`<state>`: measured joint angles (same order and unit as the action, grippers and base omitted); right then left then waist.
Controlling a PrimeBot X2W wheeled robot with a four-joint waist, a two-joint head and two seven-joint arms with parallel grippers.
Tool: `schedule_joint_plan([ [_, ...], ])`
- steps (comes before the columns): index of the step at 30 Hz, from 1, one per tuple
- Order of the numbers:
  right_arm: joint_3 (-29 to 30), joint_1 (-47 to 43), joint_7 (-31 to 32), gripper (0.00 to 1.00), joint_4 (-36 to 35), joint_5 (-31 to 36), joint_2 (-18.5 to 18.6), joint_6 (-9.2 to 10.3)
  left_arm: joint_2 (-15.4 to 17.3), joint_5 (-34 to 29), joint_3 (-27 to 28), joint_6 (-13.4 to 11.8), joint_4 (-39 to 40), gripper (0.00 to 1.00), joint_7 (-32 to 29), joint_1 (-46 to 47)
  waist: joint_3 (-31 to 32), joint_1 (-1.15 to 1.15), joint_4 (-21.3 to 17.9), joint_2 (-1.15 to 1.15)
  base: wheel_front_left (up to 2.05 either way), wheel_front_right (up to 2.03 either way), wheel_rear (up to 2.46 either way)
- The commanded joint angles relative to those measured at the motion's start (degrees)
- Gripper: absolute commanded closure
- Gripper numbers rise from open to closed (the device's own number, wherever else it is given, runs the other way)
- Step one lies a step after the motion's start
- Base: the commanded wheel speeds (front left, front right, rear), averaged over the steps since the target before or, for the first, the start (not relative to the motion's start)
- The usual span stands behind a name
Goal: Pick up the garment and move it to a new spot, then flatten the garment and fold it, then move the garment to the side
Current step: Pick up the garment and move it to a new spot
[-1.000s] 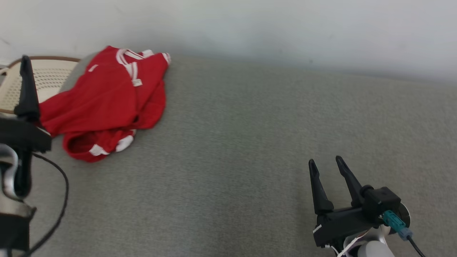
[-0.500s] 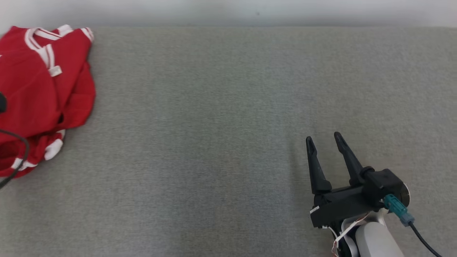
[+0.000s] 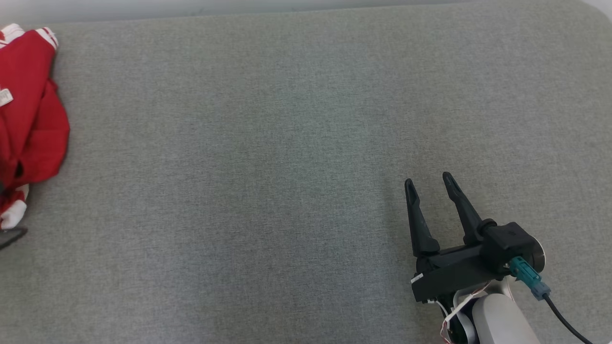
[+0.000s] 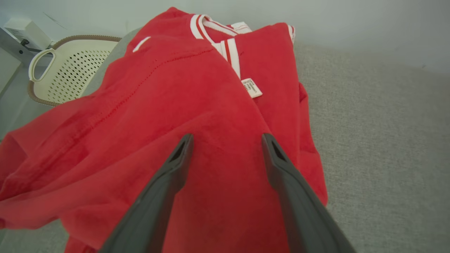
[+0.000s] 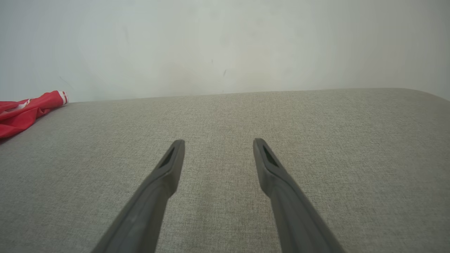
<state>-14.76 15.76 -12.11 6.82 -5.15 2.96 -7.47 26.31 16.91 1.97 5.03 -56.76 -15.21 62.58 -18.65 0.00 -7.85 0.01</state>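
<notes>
The grey cloth-covered worktop [image 3: 296, 143] is bare over most of its width. That gives plenty of room for the new spot the task asks for.

The garment [image 4: 168, 112], a red shirt with white trim, lies crumpled at the worktop's far left end. Just past that edge stands a pale perforated basket [image 4: 66, 66].

The step in hand looks like the first pickup. The left end effector [image 4: 227, 137] is spread wide, its two fingers pointing down onto the red cloth, with nothing between them yet. I cannot tell whether the tips touch the fabric.

To do this well, it should go for a raised fold rather than a flat stretch, so that the fingers close on real thickness and do not slide off. A bite near the collar [image 4: 225, 45] would let the shirt hang in a known way once it is lifted. The lift should be high enough for the trailing cloth to leave the worktop and not catch on the basket. The carry should then go toward the open middle.

The right end effector [image 3: 427, 178] is also spread and empty. It sits over bare worktop, well apart from the shirt, and is well placed to take a second corner for flattening.

A small white label [image 4: 251, 88] hangs below the collar. Its print is too small to read, and no brand is legible anywhere.
</notes>
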Motion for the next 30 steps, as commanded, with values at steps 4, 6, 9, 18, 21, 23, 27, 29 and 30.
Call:
schedule_joint_plan([
  [4, -0.3, 0.3, -0.2, 0.00, 0.2, 0.2, 0.1, -0.04, 1.7, -3.2, -3.7, 0.6, -4.3, 0.00, -4.3, 0.7, -0.3, 0.00, -0.8, -0.01, 0.00, 0.00, 0.00],
  [6, -0.4, 0.5, 0.0, 0.00, 0.4, 0.1, 0.1, -0.04, 1.8, -3.9, -4.8, 0.8, -6.1, 0.00, -6.6, 0.8, -0.2, 0.00, -1.0, -0.01, 0.00, 0.00, 0.00],
  [9, -0.7, 0.8, 0.3, 0.00, 0.4, -0.2, 0.1, -0.04, 2.0, -4.2, -5.7, 0.9, -7.4, 0.00, -7.4, 1.2, -0.2, 0.00, -1.4, -0.01, 0.00, 0.00, 0.00],
  [18, -0.2, 0.4, 0.1, 0.00, 0.7, -0.4, 0.0, -0.04, 3.7, -5.9, -7.9, 1.0, -5.3, 1.00, 2.8, 2.2, 0.4, 0.00, -1.2, -0.01, 0.00, 0.00, 0.00],
  [21, -0.2, -0.1, 0.0, 0.00, 0.8, -0.7, 0.0, -0.04, 3.6, -6.8, -8.9, 0.8, -4.0, 1.00, 6.8, 2.9, 1.2, 0.00, -0.5, -0.01, 0.00, 0.00, 0.00],
  [23, -0.3, -0.5, -0.1, 0.00, 1.0, -0.9, 0.0, -0.04, 3.0, -7.3, -9.7, 1.2, -2.7, 1.00, 10.3, 3.8, 2.2, 0.00, 0.4, -0.01, 0.00, 0.00, 0.00],
  [27, -0.2, -1.5, -0.2, 0.00, 1.7, -1.3, 0.0, -0.04, 1.7, -7.8, -12.2, 1.8, -0.4, 1.00, 16.4, 6.4, 4.9, 0.00, 2.4, -0.01, 0.00, 0.00, 0.00],
  [29, 0.0, -1.9, -0.3, 0.00, 2.1, -1.7, 0.0, -0.04, 0.4, -7.1, -13.1, 2.1, 1.3, 1.00, 18.9, 7.7, 6.3, 0.00, 3.3, -0.01, 0.00, 0.00, 0.00],
  [30, 0.1, -2.2, -0.2, 0.00, 2.3, -1.9, 0.0, -0.04, 0.0, -7.2, -13.8, 2.2, 2.2, 1.00, 19.8, 8.5, 7.0, 0.00, 3.7, -0.01, 0.00, 0.00, 0.00],
])
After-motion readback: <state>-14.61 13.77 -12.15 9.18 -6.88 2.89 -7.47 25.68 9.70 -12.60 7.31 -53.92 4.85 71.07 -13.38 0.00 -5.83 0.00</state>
